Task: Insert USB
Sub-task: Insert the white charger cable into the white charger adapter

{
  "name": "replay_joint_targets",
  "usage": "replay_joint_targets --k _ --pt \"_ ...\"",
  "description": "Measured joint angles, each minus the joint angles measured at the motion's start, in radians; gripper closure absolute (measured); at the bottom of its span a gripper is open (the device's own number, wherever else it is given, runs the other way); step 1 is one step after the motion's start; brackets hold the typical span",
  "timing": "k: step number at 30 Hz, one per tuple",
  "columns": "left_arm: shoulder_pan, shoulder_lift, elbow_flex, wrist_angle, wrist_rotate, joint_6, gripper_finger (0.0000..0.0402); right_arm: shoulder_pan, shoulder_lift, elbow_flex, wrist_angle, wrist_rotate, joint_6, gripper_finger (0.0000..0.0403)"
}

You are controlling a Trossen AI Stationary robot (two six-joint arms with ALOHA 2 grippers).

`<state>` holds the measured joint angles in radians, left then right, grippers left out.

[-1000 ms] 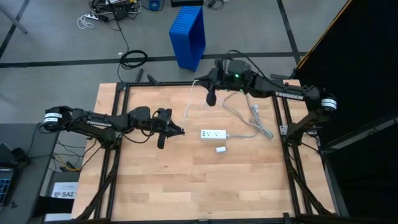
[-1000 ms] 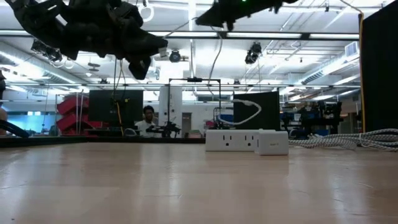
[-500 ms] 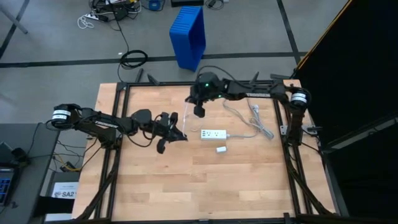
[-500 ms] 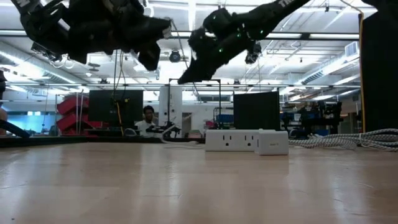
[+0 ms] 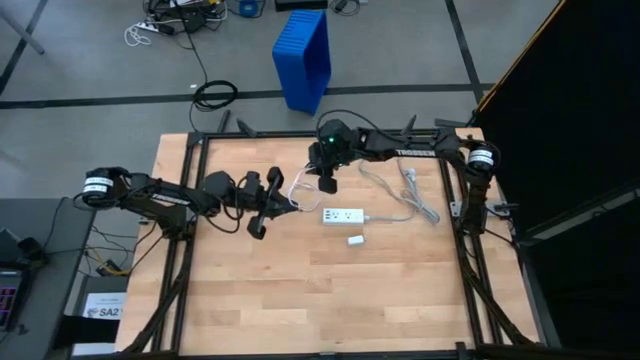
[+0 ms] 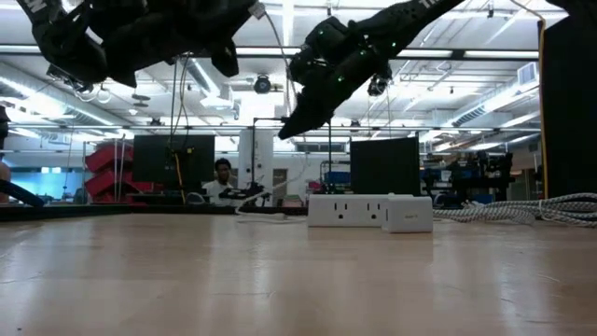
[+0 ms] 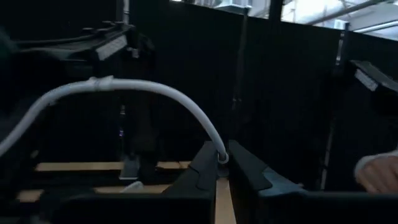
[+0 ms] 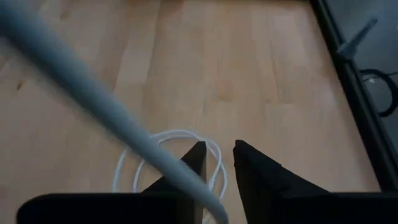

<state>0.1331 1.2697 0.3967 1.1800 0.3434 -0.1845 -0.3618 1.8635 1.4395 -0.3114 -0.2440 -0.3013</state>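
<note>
Both arms hang above the far middle of the table, just beyond the white power strip. The left gripper has its fingers nearly closed on the end of the USB, whose thin white cable arches up and away. The right gripper is opening its fingers above the same cable. A loose loop lies on the wood below. To do this step well, the plug should probably be turned level with the strip's port before pushing, with slack kept in the cable.
</note>
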Motion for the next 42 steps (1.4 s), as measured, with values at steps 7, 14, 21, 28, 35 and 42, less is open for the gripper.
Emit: replay_joint_targets --k 7,14,21,28,35,42 --pt "0.020 0.000 -0.059 0.001 -0.038 -0.005 0.0401 -0.007 -0.088 0.000 -0.047 0.014 -0.025 0.0335" --pt "0.020 0.000 -0.123 -0.006 -0.088 -0.007 0.0401 -0.007 -0.111 -0.001 -0.037 0.006 -0.022 0.0332" --pt "0.020 0.001 -0.173 -0.001 -0.133 -0.007 0.0401 -0.015 -0.111 -0.001 -0.034 0.003 -0.020 0.0332" --pt "0.020 0.001 -0.203 -0.003 -0.159 -0.010 0.0401 -0.037 -0.111 -0.001 -0.012 -0.083 0.002 0.0328" --pt "0.020 0.000 -0.205 -0.027 -0.163 -0.011 0.0401 -0.040 -0.099 -0.028 0.050 -0.123 -0.028 0.0326" --pt "0.020 0.001 -0.205 -0.052 -0.162 -0.011 0.0401 -0.087 -0.099 -0.047 -0.004 -0.063 -0.055 0.0308"
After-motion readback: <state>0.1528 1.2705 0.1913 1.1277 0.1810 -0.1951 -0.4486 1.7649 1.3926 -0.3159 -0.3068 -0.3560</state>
